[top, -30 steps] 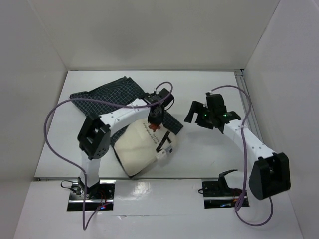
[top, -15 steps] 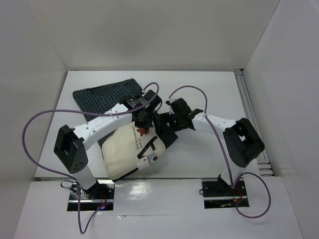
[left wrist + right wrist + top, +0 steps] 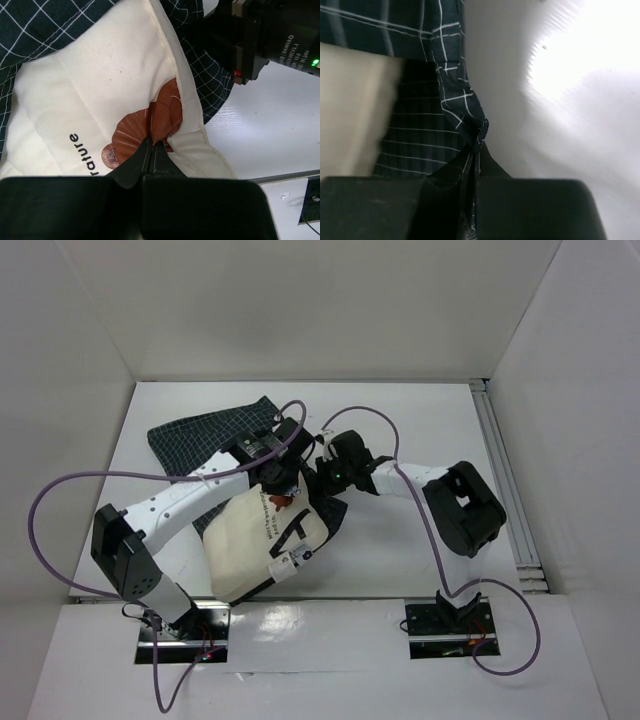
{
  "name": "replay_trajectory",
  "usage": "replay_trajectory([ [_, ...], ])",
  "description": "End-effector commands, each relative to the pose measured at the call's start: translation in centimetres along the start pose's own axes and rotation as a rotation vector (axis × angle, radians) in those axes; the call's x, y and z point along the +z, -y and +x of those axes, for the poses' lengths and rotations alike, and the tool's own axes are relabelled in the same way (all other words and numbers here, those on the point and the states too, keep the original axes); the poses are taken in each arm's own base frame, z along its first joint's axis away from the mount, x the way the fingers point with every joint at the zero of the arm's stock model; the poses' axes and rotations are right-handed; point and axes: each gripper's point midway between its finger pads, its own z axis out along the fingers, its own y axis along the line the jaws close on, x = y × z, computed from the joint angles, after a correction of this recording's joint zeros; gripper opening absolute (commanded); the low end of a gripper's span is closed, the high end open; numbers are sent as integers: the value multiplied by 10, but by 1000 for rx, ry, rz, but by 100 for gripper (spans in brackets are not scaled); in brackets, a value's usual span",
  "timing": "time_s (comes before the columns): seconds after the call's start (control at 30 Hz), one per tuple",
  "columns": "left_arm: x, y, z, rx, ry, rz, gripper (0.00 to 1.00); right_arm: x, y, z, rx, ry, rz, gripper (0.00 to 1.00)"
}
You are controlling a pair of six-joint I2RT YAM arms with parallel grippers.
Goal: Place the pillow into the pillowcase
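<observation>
Swinging in from 3 o'clock, the right gripper [image 3: 476,144] now pinches the pillowcase [image 3: 205,430] hem at the pillow's [image 3: 250,540] 1 o'clock corner. The left gripper [image 3: 151,148] is clamped on that corner's cloth. The pillow lies left of centre at the table's front edge, with the pillowcase trailing toward 11 o'clock. Both look soft and light, so seams are best for holding.

A white table [image 3: 420,420] sits enclosed by plain white walls [image 3: 300,300] under bright light.

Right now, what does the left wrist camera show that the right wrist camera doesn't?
Only left wrist: the left gripper pinching the pillow at its red-orange mark, black lettering, the right arm's wrist. Only right wrist: the right gripper shut on a bunched edge of the pillowcase. Both: cream pillow beside checked cloth, white table.
</observation>
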Motion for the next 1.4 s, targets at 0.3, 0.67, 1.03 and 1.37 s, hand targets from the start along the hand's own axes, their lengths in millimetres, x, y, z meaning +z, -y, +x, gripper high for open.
replay_trajectory([
  [0.3, -48, -4, -40, -125, 42, -39, 0, -174, -140, -49, 95, 206, -279, 0],
  [0.67, 67, 12, -55, -359, 128, -233, 0, -158, -118, 54, 189, 58, -196, 0],
  [1.03, 75, 16, -98, -465, 217, -200, 0, -174, -132, 57, 158, -12, -184, 0],
  [1.37, 73, 36, -134, -505, 302, -203, 0, -189, -103, 164, 303, -167, -12, 0],
])
